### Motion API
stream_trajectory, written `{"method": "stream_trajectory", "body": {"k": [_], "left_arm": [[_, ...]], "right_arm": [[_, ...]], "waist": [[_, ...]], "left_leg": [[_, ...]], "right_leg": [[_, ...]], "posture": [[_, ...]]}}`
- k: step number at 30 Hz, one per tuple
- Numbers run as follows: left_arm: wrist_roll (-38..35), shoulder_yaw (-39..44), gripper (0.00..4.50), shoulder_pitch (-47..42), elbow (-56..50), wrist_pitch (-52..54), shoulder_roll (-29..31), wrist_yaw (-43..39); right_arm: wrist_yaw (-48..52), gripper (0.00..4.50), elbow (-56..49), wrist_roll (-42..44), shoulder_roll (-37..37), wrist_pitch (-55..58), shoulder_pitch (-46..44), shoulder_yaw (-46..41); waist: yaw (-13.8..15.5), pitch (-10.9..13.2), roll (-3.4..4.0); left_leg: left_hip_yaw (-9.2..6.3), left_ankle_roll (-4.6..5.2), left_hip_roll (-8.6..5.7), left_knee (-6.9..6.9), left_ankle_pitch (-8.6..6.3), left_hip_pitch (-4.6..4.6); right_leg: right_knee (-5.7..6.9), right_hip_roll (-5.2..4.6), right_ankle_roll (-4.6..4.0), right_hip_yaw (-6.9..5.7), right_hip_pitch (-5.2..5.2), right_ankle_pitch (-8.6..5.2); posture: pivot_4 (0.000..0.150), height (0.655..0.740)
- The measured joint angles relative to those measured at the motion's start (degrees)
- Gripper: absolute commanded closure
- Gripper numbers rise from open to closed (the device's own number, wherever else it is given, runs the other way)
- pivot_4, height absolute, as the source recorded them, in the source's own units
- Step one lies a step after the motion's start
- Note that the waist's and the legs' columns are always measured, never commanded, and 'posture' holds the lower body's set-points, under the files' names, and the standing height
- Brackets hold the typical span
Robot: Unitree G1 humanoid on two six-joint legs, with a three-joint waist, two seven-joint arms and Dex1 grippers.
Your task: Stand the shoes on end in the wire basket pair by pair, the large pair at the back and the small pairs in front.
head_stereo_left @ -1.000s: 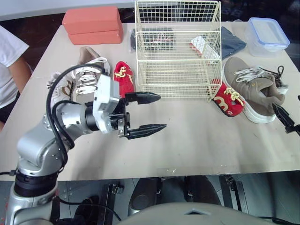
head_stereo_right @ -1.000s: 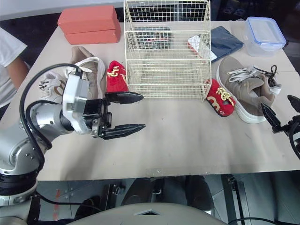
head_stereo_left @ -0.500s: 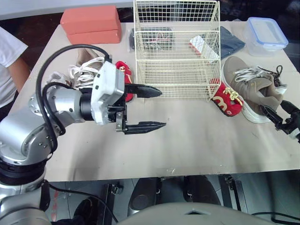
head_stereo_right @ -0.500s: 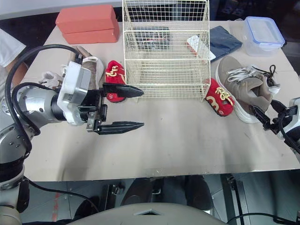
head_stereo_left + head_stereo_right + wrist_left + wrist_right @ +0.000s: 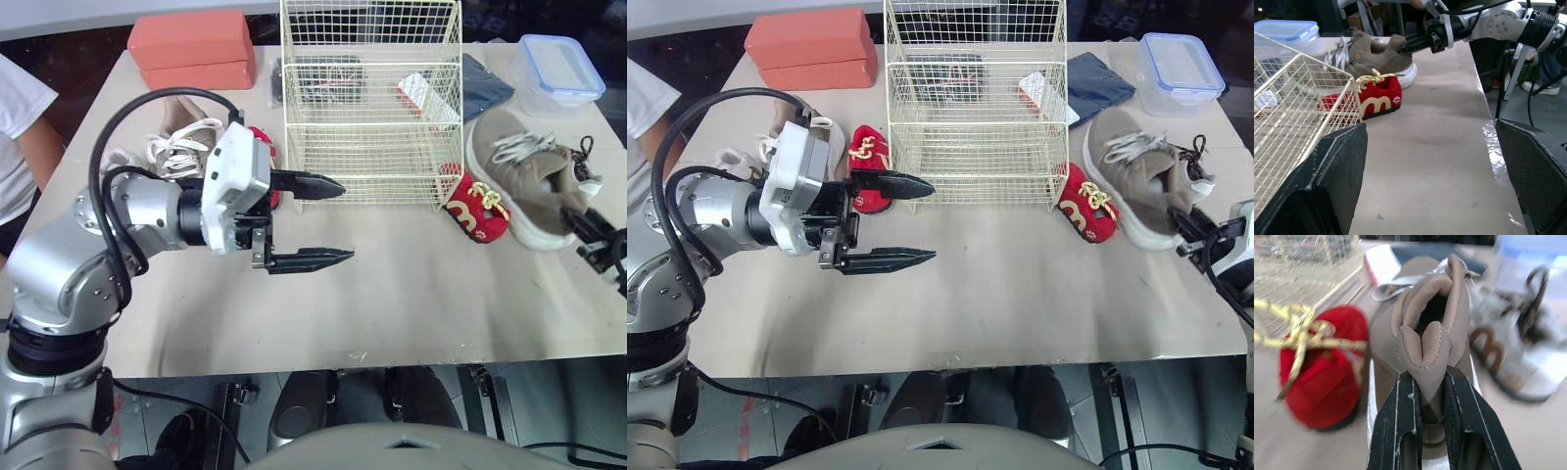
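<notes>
Right wrist view: right gripper (image 5: pixel 1432 379) clenched on large shoe (image 5: pixel 1420 318) heel; left gripper (image 5: pixel 341 221) splayed

Bright, even light; soft shadows.

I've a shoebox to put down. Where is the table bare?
Bare: the table in front, between the left gripper, the wire basket and the red shoe at the basket's right corner. Crowded: sneakers left of the basket; on the right, the right gripper clamps the taupe sneaker.
</notes>
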Motion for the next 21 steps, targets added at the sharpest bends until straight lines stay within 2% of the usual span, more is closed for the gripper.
{"method": "stream_trajectory", "body": {"k": [4, 9, 13, 18, 21], "left_arm": [[0.7, -0.2, 0.0, -1.4, 2.9, -0.7, -0.8, -1.2], [1.2, 1.1, 0.0, -5.6, 8.4, -1.8, -0.9, -3.3], [-0.8, 3.8, 0.0, -9.6, 14.9, -1.2, 0.0, -7.0], [-7.7, 8.7, 0.0, -16.1, 21.3, 4.5, 5.1, -14.2], [-11.3, 11.0, 0.0, -16.7, 22.5, 7.2, 9.1, -20.6]], "right_arm": [[-2.9, 4.49, -1.6, -3.6, -3.0, -9.2, -7.7, -3.6], [-0.5, 4.49, -4.2, -8.5, -7.7, -20.6, -13.1, -2.6], [6.1, 4.49, -7.8, -9.9, -10.9, -31.0, -16.0, 2.6], [17.6, 4.49, -8.3, -8.9, -16.6, -41.7, -19.3, 10.0], [24.7, 4.49, -8.2, -6.5, -18.8, -45.3, -20.4, 14.8]], "waist": [[0.2, 0.1, 0.09], [0.2, 0.1, 0.07], [-0.4, 0.3, -0.06], [-0.9, 0.7, -0.58], [-1.1, 0.7, -0.65]], "left_leg": [[-0.04, -0.02, 0.01, -0.04, 0.01, -0.02], [-0.02, -0.02, 0.0, -0.03, 0.01, -0.03], [-0.03, -0.02, 0.02, -0.02, 0.01, -0.02], [-0.08, -0.02, 0.02, 0.03, 0.01, -0.06], [-0.06, -0.02, 0.01, 0.04, 0.0, -0.06]], "right_leg": [[0.07, 0.03, 0.1, -0.04, -0.06, -0.09], [0.06, 0.02, 0.12, -0.03, -0.06, -0.09], [0.09, 0.02, 0.12, -0.05, -0.06, -0.09], [0.08, -0.11, 0.12, -0.13, -0.06, -0.09], [0.04, -0.2, 0.12, -0.13, -0.06, -0.09]], "posture": [[0.15, 0.74], [0.15, 0.74], [0.15, 0.74], [0.15, 0.74], [0.15, 0.74]]}}
